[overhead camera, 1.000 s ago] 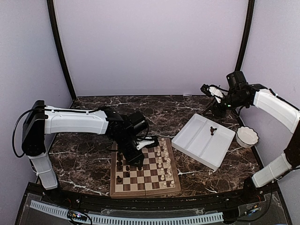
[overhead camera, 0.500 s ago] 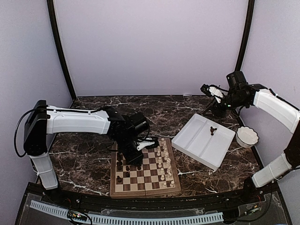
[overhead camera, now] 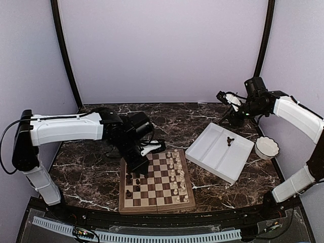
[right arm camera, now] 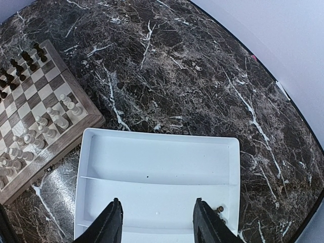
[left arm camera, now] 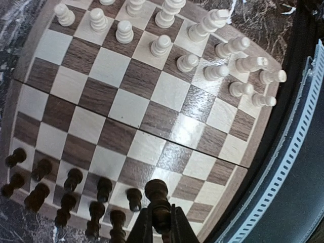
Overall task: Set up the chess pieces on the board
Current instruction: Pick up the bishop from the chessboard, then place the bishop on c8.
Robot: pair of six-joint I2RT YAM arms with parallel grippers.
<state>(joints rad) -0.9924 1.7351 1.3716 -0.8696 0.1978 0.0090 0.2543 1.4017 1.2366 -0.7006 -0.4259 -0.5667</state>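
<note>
Top view: bright, even, diffuse overhead light. Walls are uniformly lit, with one soft shadow on the table [overhead camera: 91,167] under the left arm [overhead camera: 66,129], and small items read soft. Left wrist view: a whitish glare patch sits on the board [left arm camera: 185,132] right of centre, barrel distortion curves its right-hand edge, the right margin is dark, and the dark chess piece [left arm camera: 157,195] at the bottom edge shows little surface detail. Right wrist view: sharp, with crisp marble veins; the white tray [right arm camera: 162,157] is nearly overexposed, with faint shading along its walls.
</note>
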